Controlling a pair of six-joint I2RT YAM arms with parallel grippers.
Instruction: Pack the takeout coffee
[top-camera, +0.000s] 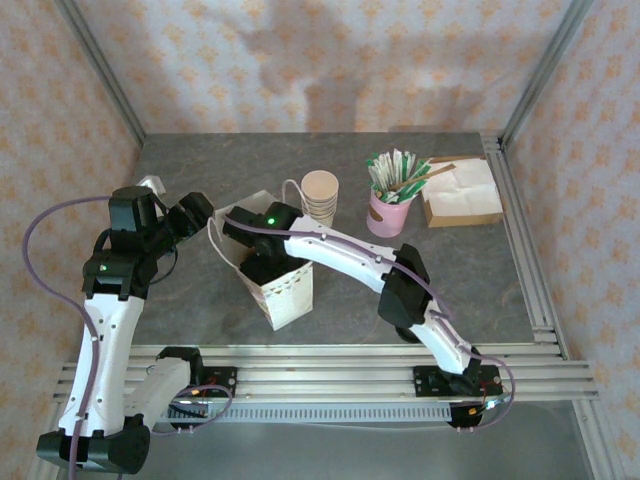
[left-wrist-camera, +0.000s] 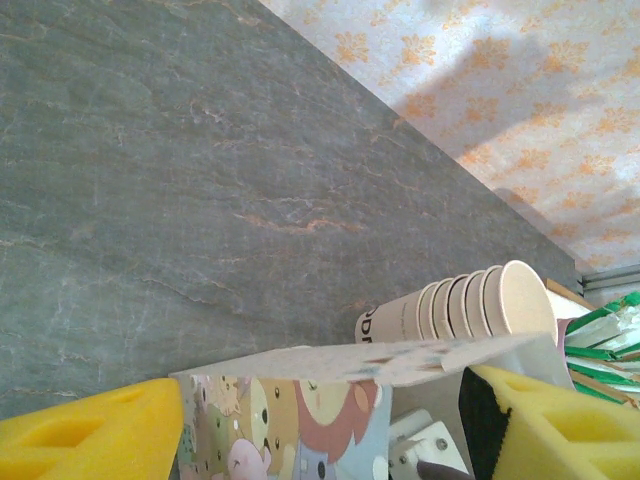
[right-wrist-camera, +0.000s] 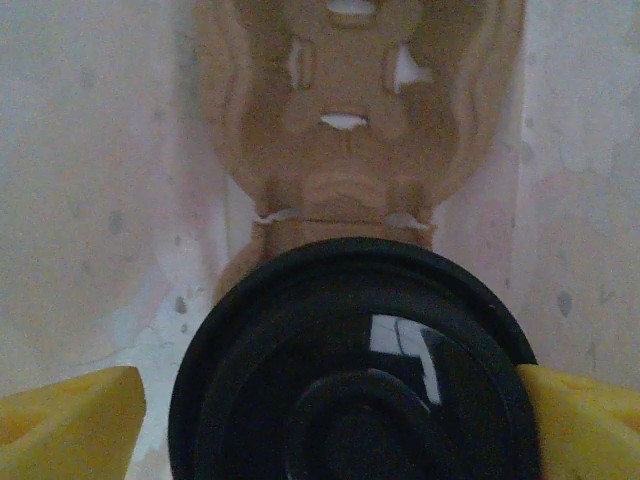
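Two arms are seen over a grey table (top-camera: 470, 270) in the top view. At the left of that frame, the left gripper (top-camera: 200, 216) is set against the upper left corner of a white paper bag (top-camera: 287, 295) standing upright at the centre. In the left wrist view its yellow fingers (left-wrist-camera: 90, 435) are spread wide, with the bag's top edge spanning the gap. Whether they press on it cannot be told, as the contact is cut off by the bottom of the frame.

The right gripper (top-camera: 262, 266) is lowered into the bag's open mouth. In the right wrist view it is open around the coffee cup (right-wrist-camera: 355, 370), whose round black lid is flanked by both yellow fingers and surrounded by the bag's white inner walls.

Right of the bag, a stack of tan cups (top-camera: 321, 197) is placed, then a pink cup (top-camera: 388, 213) holding packets and stirrers. A box of napkins (top-camera: 462, 195) lies in the upper right.
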